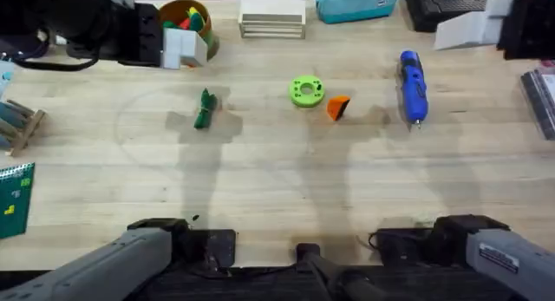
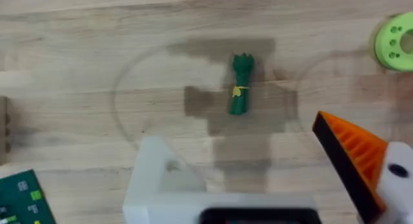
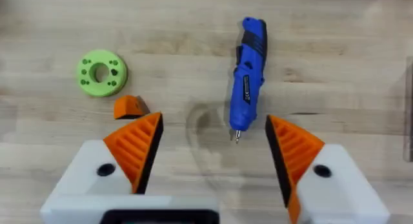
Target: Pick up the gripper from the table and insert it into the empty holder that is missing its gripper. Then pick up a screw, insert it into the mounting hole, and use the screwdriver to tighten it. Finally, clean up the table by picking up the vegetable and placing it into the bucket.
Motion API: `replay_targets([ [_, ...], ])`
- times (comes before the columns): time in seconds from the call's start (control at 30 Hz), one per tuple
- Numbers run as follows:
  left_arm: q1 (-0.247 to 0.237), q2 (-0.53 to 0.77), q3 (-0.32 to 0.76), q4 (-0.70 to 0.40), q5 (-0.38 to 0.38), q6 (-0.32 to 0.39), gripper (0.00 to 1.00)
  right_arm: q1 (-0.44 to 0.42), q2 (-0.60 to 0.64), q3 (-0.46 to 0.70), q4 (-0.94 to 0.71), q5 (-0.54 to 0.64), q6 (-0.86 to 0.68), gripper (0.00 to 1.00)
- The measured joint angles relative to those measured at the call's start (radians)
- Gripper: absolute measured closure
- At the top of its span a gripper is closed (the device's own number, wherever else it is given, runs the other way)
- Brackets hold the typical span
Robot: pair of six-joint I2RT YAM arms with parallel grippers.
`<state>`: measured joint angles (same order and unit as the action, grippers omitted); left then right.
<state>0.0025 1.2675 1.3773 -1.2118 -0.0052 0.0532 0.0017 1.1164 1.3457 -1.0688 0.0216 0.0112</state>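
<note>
Both tools spread, nothing held; right tool [image 3: 213,159] should pinch the orange wedge [image 1: 337,107], centre frame, by its flat sides.

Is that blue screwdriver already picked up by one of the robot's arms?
No, the blue screwdriver lies flat on the wooden table, nothing holding it.

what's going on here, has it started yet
Nothing is being handled yet. Both arms are reached out over the table. The left gripper has one bare white holder missing its orange pad. The loose orange gripper lies beside the green disc, with the screwdriver to its right. The vegetable lies on the table, and the bucket stands at the back.
</note>
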Motion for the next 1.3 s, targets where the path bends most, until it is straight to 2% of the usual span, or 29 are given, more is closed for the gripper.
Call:
replay_targets([
  [0.23, 0.0, 0.127, -0.037, 0.04, 0.036, 0.065, 0.014, 0.0, 0.058, 0.0, -0.002, 0.0, 0.0, 0.057],
  [0.27, 0.0, 0.208, -0.101, 0.107, 0.039, 0.077, 0.015, 0.0, 0.08, 0.0, -0.002, 0.0, 0.0, 0.057],
  [0.53, 0.0, 0.334, -0.262, 0.266, 0.039, 0.101, 0.015, 0.0, 0.105, 0.0, -0.009, 0.0, 0.0, 0.056],
  [0.97, 0.007, 0.45, -0.28, 0.333, 0.039, 0.114, 0.014, 0.0, 0.105, 0.0, -0.009, 0.0, 0.0, 0.057],
  [1.0, 0.008, 0.45, -0.28, 0.338, 0.04, 0.121, 0.09, 0.0, 0.105, 0.0, -0.009, 0.0, 0.0, 0.057],
  [1.17, 0.017, 0.45, -0.28, 0.348, 0.045, 0.119, 0.887, 0.0, 0.105, 0.0, -0.009, 0.0, 0.0, 0.057],
  [1.2, 0.018, 0.45, -0.28, 0.348, 0.045, 0.125, 0.965, 0.0, 0.105, 0.0, -0.009, 0.0, 0.0, 0.057],
  [1.3, 0.02, 0.45, -0.28, 0.348, 0.045, 0.123, 0.993, 0.0, 0.105, 0.0, -0.009, 0.0, 0.0, 0.057],
])
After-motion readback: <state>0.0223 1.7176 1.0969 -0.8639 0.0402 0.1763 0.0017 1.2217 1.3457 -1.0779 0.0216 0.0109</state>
